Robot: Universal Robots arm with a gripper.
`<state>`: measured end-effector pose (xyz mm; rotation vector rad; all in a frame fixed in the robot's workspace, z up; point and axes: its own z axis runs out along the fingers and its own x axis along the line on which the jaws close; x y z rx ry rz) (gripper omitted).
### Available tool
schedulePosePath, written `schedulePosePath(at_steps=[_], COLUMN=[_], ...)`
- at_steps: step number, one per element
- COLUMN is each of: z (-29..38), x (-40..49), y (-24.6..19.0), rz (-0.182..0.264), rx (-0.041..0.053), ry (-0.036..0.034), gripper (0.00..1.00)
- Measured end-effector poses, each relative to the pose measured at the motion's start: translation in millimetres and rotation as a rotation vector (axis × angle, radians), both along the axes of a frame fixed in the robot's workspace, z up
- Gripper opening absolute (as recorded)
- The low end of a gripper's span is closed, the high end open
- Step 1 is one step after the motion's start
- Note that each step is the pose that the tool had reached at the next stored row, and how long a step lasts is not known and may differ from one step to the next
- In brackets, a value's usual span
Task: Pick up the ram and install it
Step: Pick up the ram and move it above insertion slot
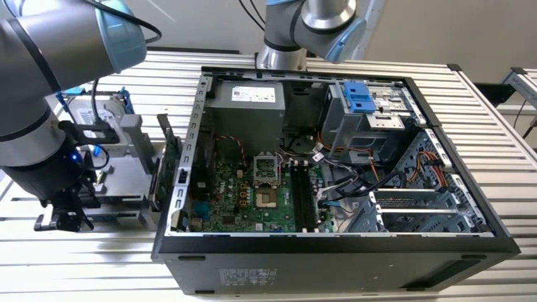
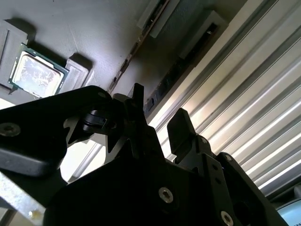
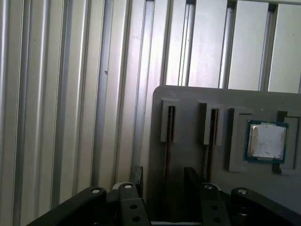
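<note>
The gripper, jaws apart and empty, straddled the ram standing edge-on in its holder slot, so a good grasp, I judged, needed it centred and square to the flat faces.

Silver-grey arm with light-blue joint caps, black cables and black, screw-studded fingers.

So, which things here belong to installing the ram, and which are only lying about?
For the job: the ram, edge-on in its grey holder slot; the open gripper straddling it; the computer case.
Lying about: the processor chip; the green circuit card; the hard drive.
</note>
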<state>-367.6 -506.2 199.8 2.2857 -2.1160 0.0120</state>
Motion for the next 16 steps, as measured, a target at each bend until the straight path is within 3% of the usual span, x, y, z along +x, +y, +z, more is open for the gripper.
schedulePosePath(at_steps=[7, 11, 16], z=[-2.8, -4.1, -4.2], x=[0.0, 0.0, 0.0], y=[-0.5, -0.5, -0.5], rz=[0.000, 0.000, 0.000], rx=[-0.0002, 0.0165, 0.0213], ry=[0.0003, 0.0001, 0.0001], gripper=[1.00, 1.00, 1.00])
